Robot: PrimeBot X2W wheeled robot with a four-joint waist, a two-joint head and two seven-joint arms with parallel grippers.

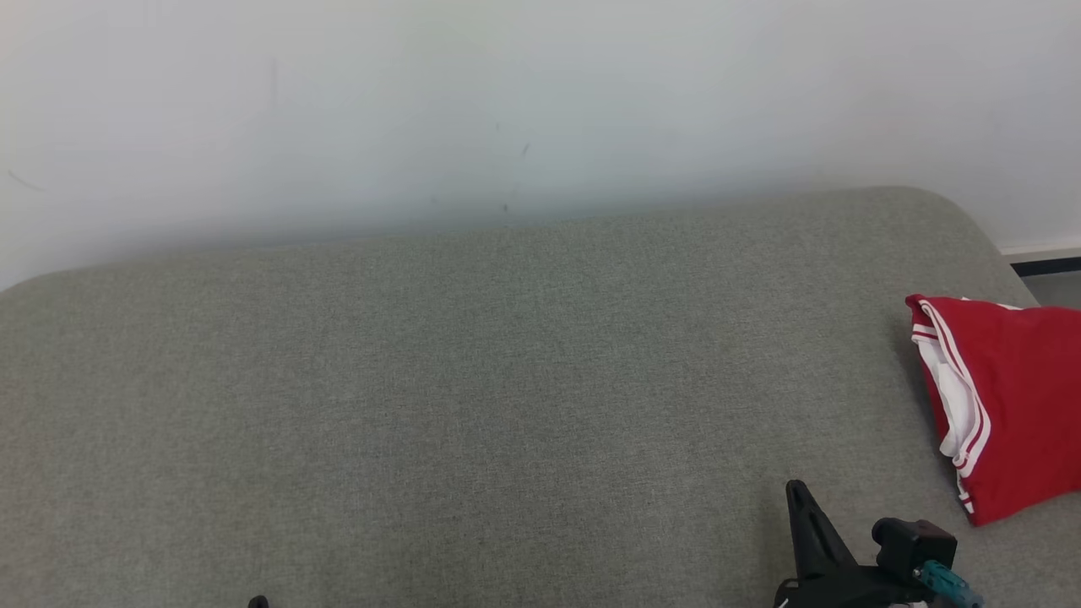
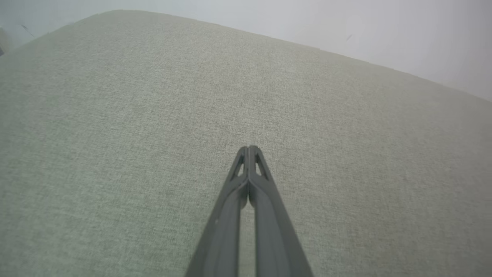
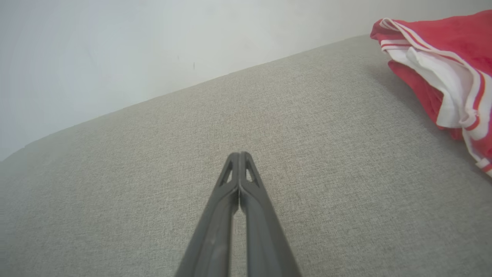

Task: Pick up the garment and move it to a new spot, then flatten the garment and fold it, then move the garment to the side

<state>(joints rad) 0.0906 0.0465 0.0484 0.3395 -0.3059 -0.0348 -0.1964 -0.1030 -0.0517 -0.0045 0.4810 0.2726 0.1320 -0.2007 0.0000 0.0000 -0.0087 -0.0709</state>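
Observation:
The garment (image 1: 1009, 397) is red with white stripes and trim, folded, lying at the right edge of the grey fabric surface (image 1: 473, 380); it also sits at the upper right of the right wrist view (image 3: 446, 69). My right gripper (image 1: 795, 491) is at the lower right, left of and nearer than the garment, apart from it. Its fingertips (image 3: 240, 154) are pressed together with nothing between them. My left gripper (image 2: 249, 148) hovers over bare fabric, fingers together and empty. A dark tip (image 1: 258, 602) of it peeks at the bottom edge of the head view.
The grey upholstered surface has a rounded far edge against a pale wall (image 1: 507, 101). Its far right corner curves down near a dark baseboard strip (image 1: 1047, 266). Broad bare fabric stretches left of the garment.

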